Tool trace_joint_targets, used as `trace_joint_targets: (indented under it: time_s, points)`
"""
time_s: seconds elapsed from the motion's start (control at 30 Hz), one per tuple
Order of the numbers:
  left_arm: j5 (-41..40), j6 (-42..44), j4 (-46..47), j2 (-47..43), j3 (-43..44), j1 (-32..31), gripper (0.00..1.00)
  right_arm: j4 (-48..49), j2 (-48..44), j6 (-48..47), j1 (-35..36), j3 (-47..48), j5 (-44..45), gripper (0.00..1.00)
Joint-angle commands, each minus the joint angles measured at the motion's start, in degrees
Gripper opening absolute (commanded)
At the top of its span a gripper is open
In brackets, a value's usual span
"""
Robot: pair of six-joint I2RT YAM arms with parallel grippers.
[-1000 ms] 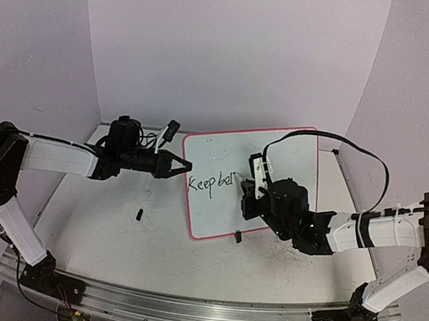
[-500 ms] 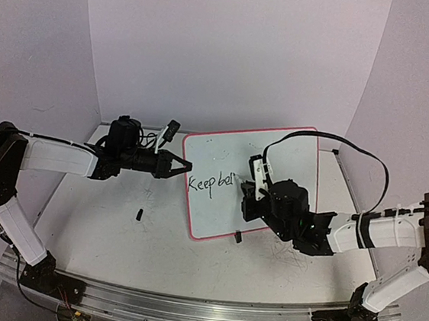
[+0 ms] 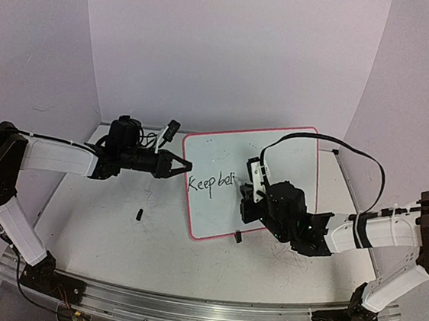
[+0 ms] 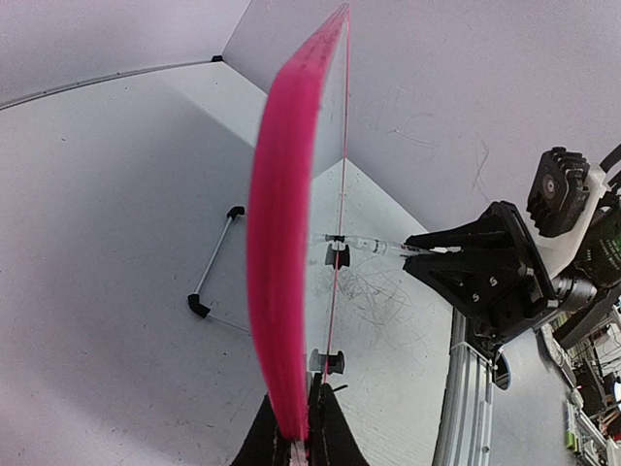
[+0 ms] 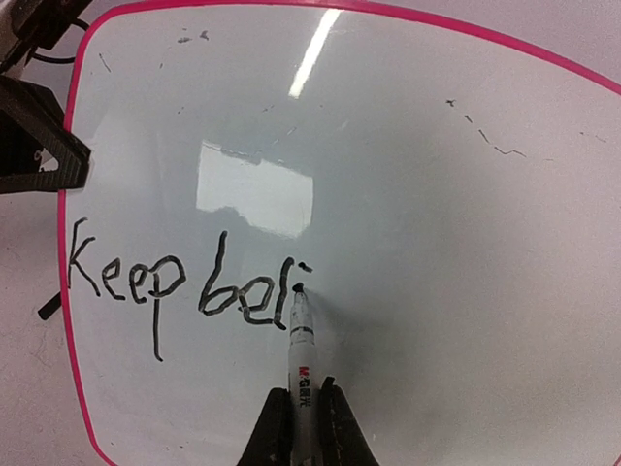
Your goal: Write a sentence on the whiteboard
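The whiteboard (image 3: pixel 284 156), white with a pink rim, lies tilted on the table. My left gripper (image 3: pixel 183 166) is shut on its left rim, which runs up the left wrist view as a pink edge (image 4: pixel 284 243) from between the jaws (image 4: pixel 296 439). The sentence (image 5: pixel 179 286) reads "Keep bel" in black, then a short stroke with a dot; it also shows from above (image 3: pixel 210 183). My right gripper (image 5: pixel 302 419) is shut on a white marker (image 5: pixel 301 354), whose black tip touches the board just right of the "l". From above the right gripper (image 3: pixel 247 196) sits over the board's middle.
A small black cap (image 3: pixel 139 215) lies on the scuffed tabletop left of the board. A black clip (image 3: pixel 238 236) sits at the board's near rim. A thin white rod with black ends (image 4: pixel 215 257) lies beyond the left gripper. The aluminium rail (image 3: pixel 199 308) runs along the near edge.
The marker tip has moved slightly toward the near side and a little left, still right of "bel", and a dot with a short stroke has appeared there. The left arm has not moved.
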Motion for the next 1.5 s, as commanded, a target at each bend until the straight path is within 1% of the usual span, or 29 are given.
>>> trace_joint_targets:
  time_s: [0.0,0.53,0.83,1.1,1.27,1.47]
  points:
    - [-2.7,4.1,-2.1,-1.0,1.7,-0.7,0.0,-2.3,0.0,1.5,-0.3,0.7,1.4,0.0]
    - [-2.8,4.2,-2.2,-1.0,1.8,-0.9,0.0,-4.1,-1.5,4.1,0.8,-1.9,0.9,0.0]
    - [-3.0,4.4,-2.4,-1.0,1.8,-1.0,0.0,-4.4,-2.1,4.5,1.2,-1.7,1.4,0.0]
    - [-3.3,4.6,-2.6,-1.1,1.8,-1.1,0.0,-2.4,-7.4,2.9,1.1,-1.9,0.2,0.0]
    - [-3.4,4.8,-2.8,-1.0,1.9,-1.1,0.0,-0.1,-6.5,0.3,0.5,-2.8,-0.1,0.0]
    - [-3.6,5.1,-2.9,-1.1,1.8,-1.2,0.0,1.7,-5.1,0.4,0.5,-3.4,-0.3,0.0]
